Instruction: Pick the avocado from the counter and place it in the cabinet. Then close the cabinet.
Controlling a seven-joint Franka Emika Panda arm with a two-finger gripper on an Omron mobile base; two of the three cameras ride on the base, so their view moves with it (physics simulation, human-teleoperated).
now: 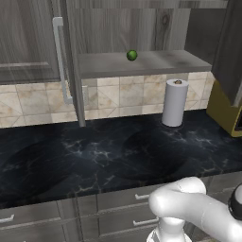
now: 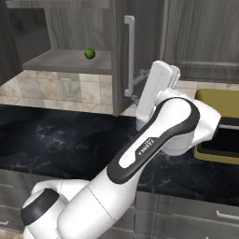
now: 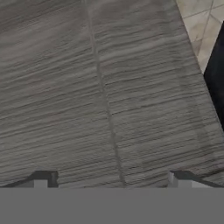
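The avocado (image 1: 132, 55) (image 2: 89, 53), a small green ball, rests on the grey inner shelf (image 1: 160, 64) of the cabinet (image 2: 60, 60), whose two doors stand open. My gripper (image 3: 111, 179) is open and holds nothing. Its fingertips (image 3: 41, 178) sit wide apart, close to a wood-grain cabinet door face. In the right base view the hand (image 2: 161, 86) is raised beside the open door (image 2: 119, 56) with the long silver handle (image 2: 129, 60), right of the avocado. The black marble counter (image 1: 118, 146) (image 2: 56, 135) lies below.
A paper-towel roll (image 1: 175, 102) stands on the counter under the shelf. A yellow-sided box (image 1: 226, 111) (image 2: 219, 126) sits at the counter's right end. Grey drawers (image 1: 118, 208) run below the counter edge. The other open door (image 1: 231, 47) juts out at left.
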